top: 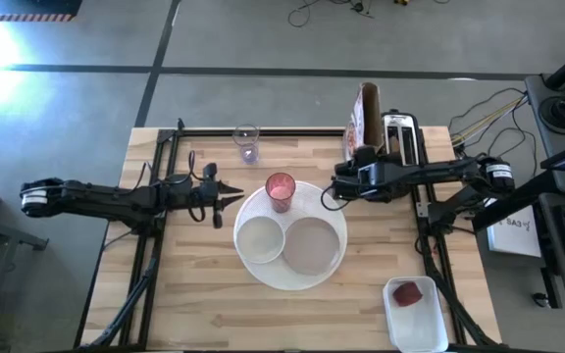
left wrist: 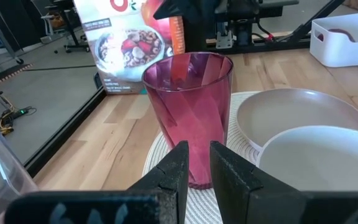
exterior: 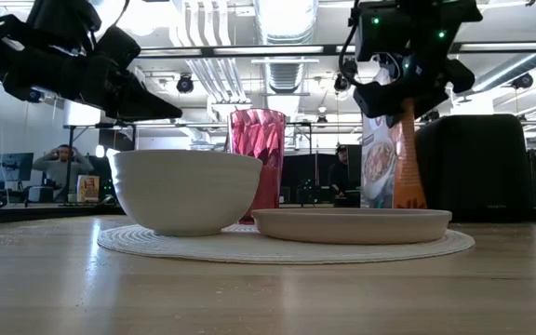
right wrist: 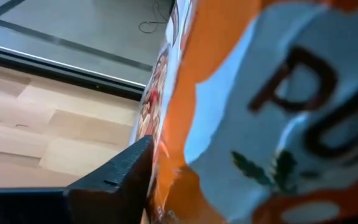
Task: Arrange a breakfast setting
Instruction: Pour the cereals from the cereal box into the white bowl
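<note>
three vessels, bowl (top: pixel 260 239), plate and pink tumbler, share the placemat (top: pixel 333 211). right gripper (top: pixel 359 157) straddles the cereal box (top: pixel 368 116), grip unclear; left gripper (top: pixel 235 195) nearly closed, empty, facing the tumbler (top: pixel 280 190).

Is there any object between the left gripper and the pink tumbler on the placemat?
Nothing visible. The left gripper points at the pink tumbler across bare table and placemat edge; the bowl and plate lie off that line.

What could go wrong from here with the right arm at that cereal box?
1. The right gripper straddles the tall, narrow cereal box; a bad grip could tip it toward the toaster.
2. Swinging the box over the placemat risks clipping the pink tumbler, which stands close by.
</note>
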`<state>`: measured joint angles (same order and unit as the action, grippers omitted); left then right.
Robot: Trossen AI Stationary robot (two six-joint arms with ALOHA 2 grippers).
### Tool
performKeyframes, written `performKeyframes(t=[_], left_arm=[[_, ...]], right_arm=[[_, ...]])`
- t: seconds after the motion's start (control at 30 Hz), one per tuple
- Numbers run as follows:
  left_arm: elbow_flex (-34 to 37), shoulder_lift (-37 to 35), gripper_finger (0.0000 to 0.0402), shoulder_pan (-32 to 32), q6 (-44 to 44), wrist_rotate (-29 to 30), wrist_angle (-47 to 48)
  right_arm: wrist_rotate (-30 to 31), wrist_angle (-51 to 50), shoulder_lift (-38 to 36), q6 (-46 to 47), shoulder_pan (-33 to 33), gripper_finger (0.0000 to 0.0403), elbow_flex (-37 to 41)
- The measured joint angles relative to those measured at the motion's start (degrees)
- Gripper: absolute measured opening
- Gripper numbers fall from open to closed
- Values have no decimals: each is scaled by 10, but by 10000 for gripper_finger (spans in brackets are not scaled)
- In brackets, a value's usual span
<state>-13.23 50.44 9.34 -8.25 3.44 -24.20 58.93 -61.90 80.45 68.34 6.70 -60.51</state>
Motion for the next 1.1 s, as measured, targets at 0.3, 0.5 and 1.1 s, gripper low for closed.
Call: performKeyframes(t=[0.3,0.5,1.1], left_arm=[[0,1,48,0,3,0,-2],[0,1,48,0,4,0,-2],[0,1,48,0,6,0,-2]], right_arm=[[9,27,1,2,2,86,37],[6,41,1,1,3,16,44],[-122,-26,-1,-192,-7,9,-116]])
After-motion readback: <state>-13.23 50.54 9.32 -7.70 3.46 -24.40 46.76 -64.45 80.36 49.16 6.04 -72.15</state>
